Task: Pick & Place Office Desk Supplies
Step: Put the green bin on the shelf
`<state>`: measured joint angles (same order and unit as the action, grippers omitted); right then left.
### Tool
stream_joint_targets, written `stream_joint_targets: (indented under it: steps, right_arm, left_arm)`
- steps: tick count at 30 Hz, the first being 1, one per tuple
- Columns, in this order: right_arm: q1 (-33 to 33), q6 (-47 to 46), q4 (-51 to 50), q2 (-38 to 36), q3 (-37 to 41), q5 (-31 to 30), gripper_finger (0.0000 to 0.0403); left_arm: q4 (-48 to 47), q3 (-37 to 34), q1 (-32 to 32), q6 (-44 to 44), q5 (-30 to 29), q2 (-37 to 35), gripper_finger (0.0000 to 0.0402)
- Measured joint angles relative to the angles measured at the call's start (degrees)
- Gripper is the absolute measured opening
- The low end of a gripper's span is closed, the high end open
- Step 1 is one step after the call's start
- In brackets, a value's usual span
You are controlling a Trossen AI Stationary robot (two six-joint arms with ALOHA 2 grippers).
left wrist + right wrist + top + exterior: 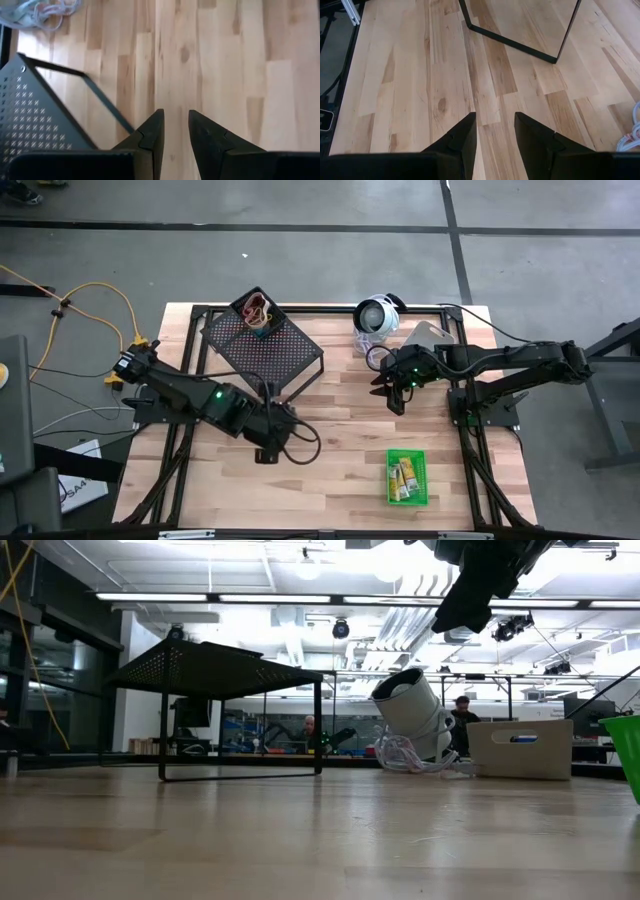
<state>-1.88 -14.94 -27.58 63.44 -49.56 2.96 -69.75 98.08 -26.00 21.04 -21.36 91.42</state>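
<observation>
From my station I see the wooden table (340,430) from above. The left gripper (268,452) is near the middle of the table, a little toward 9 o'clock from the centre, above bare wood. In its wrist view the two fingers (152,135) are spread with a narrow gap, and only wood shows between them; they pinch nothing. The right gripper (395,402) is at about 2 o'clock from the centre, also above bare planks. Its fingers (465,132) stand apart with a wider gap and hold nothing.

The green bin (407,477) sits at about 4 o'clock, near the front right of the table, and the little yellow pieces (403,477) lie inside it. A small dark bin (257,313) stands on the far corner of the black mesh rack (265,348), at about 11 o'clock, with coloured elastic loops (256,308) inside; I cannot tell every colour.

The round white-and-black device (376,315) lies at about 1 o'clock by the far edge, with its cord (410,755) bunched beside it. In the low view a pale box (518,748) stands just beside the device, and a person (462,720) sits in the room behind.
</observation>
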Motion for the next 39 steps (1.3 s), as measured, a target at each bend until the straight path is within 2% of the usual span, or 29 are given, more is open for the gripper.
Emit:
stream_joint_targets:
  steps: [30,35,39]
  right_arm:
    - [0.1,1.6,0.8,0.0,0.0,1.0,0.0120]
    - [3.9,3.1,0.6,0.0,-0.2,4.7,0.0120]
    - [9.5,2.7,-2.2,0.0,-3.5,1.6,0.0120]
  left_arm:
    - [25.0,0.0,0.0,0.0,0.2,0.0,0.0082]
    - [30.6,0.0,0.0,0.0,0.2,0.0,0.0082]
    - [35.6,0.0,0.0,0.0,0.2,0.0,0.0082]
